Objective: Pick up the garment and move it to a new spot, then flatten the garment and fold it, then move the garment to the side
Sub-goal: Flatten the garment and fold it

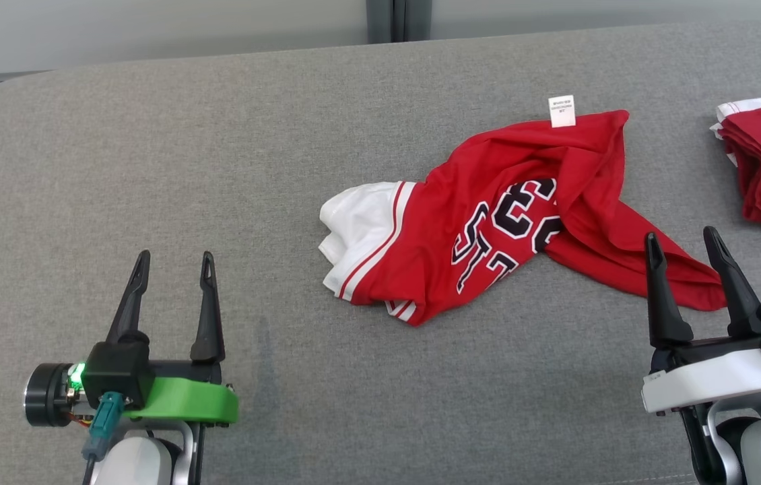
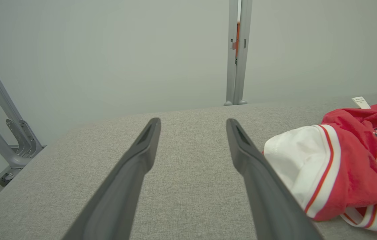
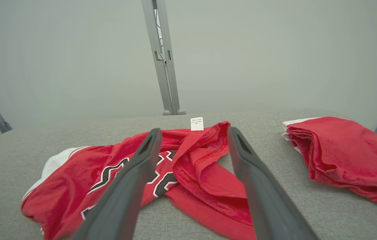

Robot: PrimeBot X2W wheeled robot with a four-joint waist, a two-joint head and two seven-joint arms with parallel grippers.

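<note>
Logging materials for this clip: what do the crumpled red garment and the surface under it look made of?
The crumpled red garment: soft knit fabric, possibly cotton; matte, limp folds, stitched hem. The grey surface: woven upholstery-like cloth, matte, fine speckled weave.

You see the garment (image 1: 488, 222) as soft matt cloth, creased all over; its label (image 1: 561, 111) looks papery. Table (image 1: 151, 168) cover: coarse grey woven fabric, matt. Left gripper (image 1: 176, 257): fingers (image 2: 135, 166) matt dark plastic, collar (image 1: 185, 401) glossy green plastic. Post (image 3: 165, 66): smooth grey metal.
</note>
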